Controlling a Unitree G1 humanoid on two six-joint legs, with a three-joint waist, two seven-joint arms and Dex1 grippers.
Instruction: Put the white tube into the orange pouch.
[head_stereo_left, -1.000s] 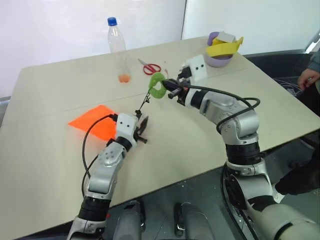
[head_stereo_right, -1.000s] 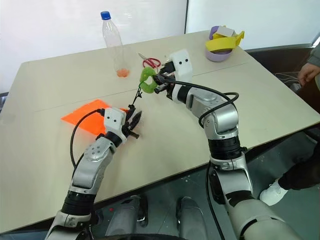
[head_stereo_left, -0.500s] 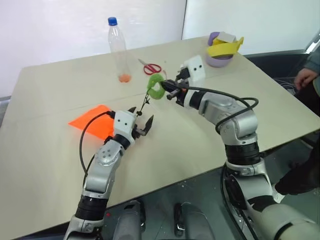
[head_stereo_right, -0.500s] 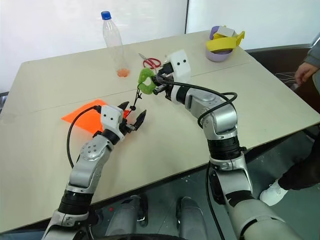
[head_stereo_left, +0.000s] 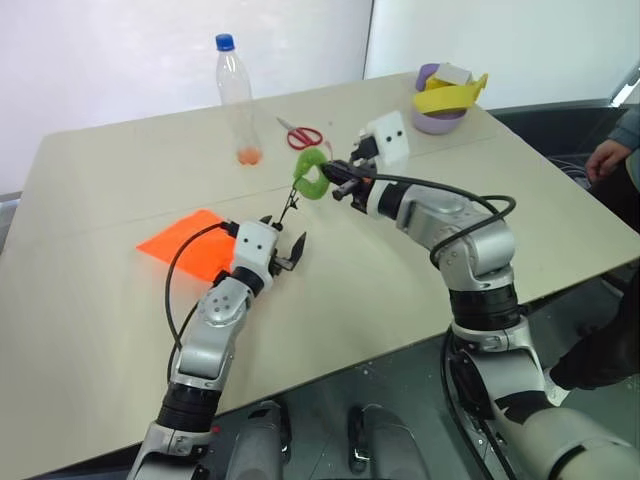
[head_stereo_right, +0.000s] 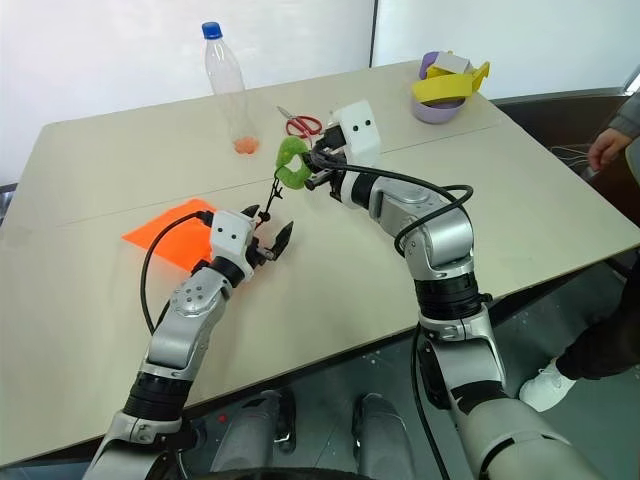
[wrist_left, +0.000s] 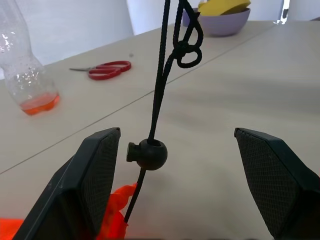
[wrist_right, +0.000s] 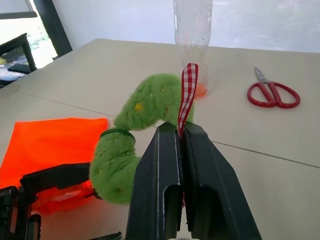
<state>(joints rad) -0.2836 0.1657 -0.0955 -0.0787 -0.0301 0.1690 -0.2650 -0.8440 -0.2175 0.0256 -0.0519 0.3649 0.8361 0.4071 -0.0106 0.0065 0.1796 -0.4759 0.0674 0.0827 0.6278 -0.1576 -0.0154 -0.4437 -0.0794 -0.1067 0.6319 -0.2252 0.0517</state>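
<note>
Our left gripper hangs open at the right edge of the orange pouch (flat on the table), its cord between the fingers. Our right gripper, beyond the pouch, pinches the green tag's ribbon.

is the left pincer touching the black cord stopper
No. In the left wrist view the left pincer is open and the cord stopper sits near one finger, with a small gap between.

Neon-orange pouch, fuzzy green tag with red-and-white checked ribbon, red scissors.
</note>
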